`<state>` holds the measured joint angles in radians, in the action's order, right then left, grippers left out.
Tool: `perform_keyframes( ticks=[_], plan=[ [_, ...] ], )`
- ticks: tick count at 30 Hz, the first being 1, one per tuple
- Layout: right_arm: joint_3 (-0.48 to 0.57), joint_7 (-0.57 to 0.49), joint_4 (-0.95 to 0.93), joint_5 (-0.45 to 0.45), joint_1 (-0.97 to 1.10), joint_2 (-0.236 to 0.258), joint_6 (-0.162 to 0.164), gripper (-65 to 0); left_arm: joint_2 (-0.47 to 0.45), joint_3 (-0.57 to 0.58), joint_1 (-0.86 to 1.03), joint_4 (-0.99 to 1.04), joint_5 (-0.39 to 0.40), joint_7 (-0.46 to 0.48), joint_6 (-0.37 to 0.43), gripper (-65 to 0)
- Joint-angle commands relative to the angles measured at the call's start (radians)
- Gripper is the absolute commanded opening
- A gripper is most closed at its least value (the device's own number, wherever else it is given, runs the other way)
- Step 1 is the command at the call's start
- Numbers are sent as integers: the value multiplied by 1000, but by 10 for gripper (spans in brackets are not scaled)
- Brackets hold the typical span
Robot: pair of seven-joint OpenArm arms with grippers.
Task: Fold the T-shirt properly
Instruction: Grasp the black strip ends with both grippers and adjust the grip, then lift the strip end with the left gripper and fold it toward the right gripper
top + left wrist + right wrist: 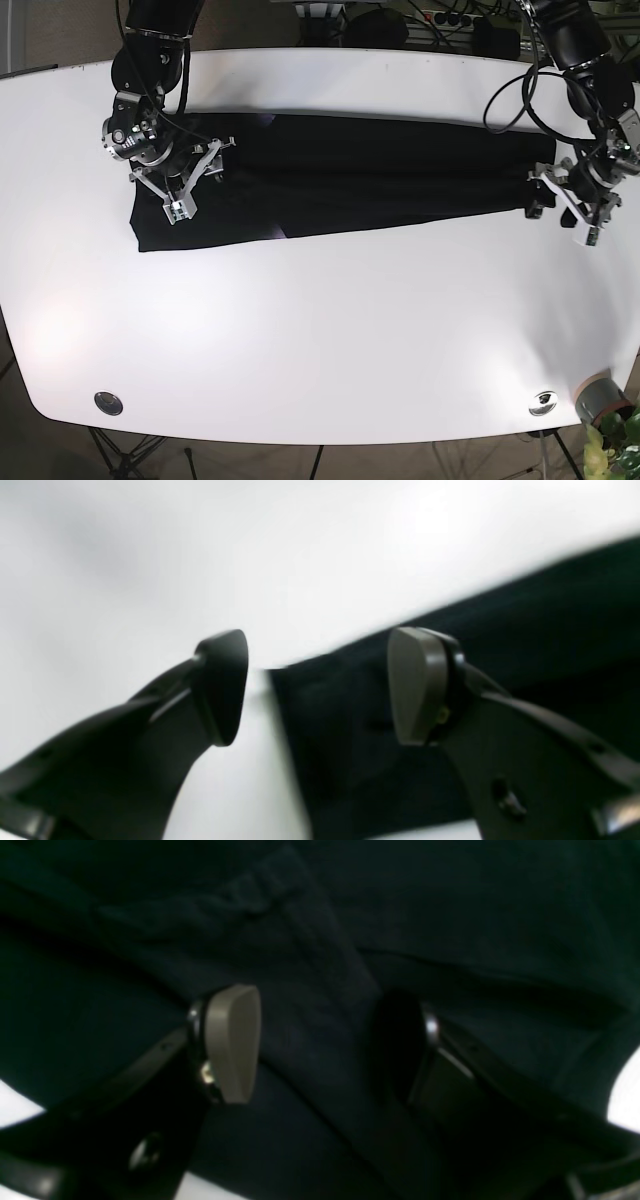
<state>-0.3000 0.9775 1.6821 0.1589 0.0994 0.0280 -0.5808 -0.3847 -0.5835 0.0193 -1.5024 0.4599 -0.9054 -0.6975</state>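
You see a white table (330,330) on thin dark legs (118,455), cables (440,20) behind its far edge, brownish floor (60,30).

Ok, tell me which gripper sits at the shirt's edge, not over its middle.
The left gripper: it straddles the T-shirt corner, one finger over bare table. The right gripper has only fabric beneath.

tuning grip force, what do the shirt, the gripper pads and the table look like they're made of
T-shirt: soft dark knit fabric, matte, creased. Left gripper pads: smooth grey, probably rubber or plastic. Table: hard white top, slightly glossy, likely laminate.
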Motion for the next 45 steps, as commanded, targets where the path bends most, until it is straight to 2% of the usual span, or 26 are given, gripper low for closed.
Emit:
perform_keyframes(
  ticks=[1,7,12,16,25,38,39,41,43,45],
  plan=[
    [-3,-9,20,5,-11,6,-3,-279,-13,-26,-5,-14,27,-36,-1,-235],
    [-3,-9,20,5,-7,6,-3,-279,0,-91,28,0,76,-80,-1,-231],
    [-1,-10,20,5,-7,6,-5,-279,8,-146,52,64,133,-80,-1,-139],
    [-1,-10,20,5,-7,5,-6,-279,8,-151,60,122,155,-80,-1,-131],
    [-1,-10,20,5,-7,5,-9,-279,6,-143,66,216,202,-79,-1,-128],
    [-1,-10,20,5,-7,5,-9,-279,11,-34,47,271,202,-79,-1,-133],
    [-1,-9,20,5,-7,5,-9,-279,11,-30,47,270,202,-79,-1,-146],
    [-1,-9,20,5,-7,5,-9,-279,13,-30,46,270,202,-79,-1,-211],
    [-1,-9,20,5,-7,5,-9,-279,13,-31,44,270,202,-77,-1,-339],
    [-1,-9,20,5,-5,5,-9,-279,13,-31,43,270,201,-76,-1,-493]
  ],
)
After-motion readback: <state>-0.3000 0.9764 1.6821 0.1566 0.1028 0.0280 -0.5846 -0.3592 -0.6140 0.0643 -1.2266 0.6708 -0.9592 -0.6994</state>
